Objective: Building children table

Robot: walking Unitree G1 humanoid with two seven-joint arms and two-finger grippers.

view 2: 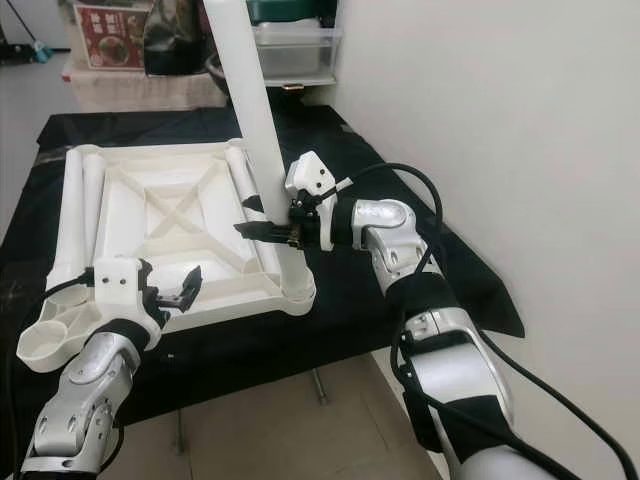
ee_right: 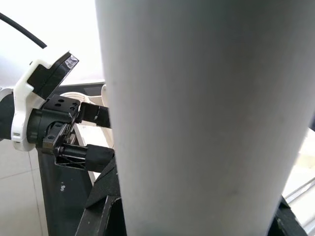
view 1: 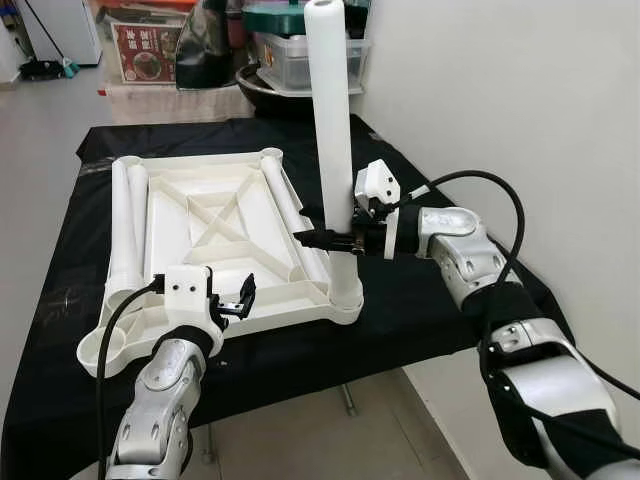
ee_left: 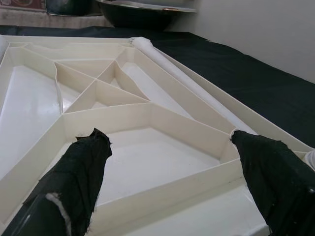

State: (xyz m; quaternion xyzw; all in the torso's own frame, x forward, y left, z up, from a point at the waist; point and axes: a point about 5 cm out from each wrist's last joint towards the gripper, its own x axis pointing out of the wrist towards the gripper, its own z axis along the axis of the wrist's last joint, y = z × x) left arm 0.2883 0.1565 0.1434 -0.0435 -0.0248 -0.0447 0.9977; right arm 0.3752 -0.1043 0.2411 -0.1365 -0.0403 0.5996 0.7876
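So far one white leg (view 1: 332, 150) stands in the upturned tabletop (view 1: 190, 215) corner, clenched by the right gripper (view 1: 322, 238); the left gripper (view 1: 237, 300) waits released, other legs (view 1: 125, 225) unmounted.

Red box (view 1: 146, 50) at back: print present, too blurred to read.

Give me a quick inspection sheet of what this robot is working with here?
Surface: black cloth over a table.
Job's things: white tabletop lying underside up; upright leg standing in its near right corner socket; more legs lying along its left and right edges.
Clutter: nothing seen on the cloth.
Grippers: right pincer shut on the upright leg; left pincer open, at the tabletop's near edge.
Cables: black cable looping over the right arm; another beside the left wrist.
Surroundings: white wall to the right; boxes, a plastic bin behind.
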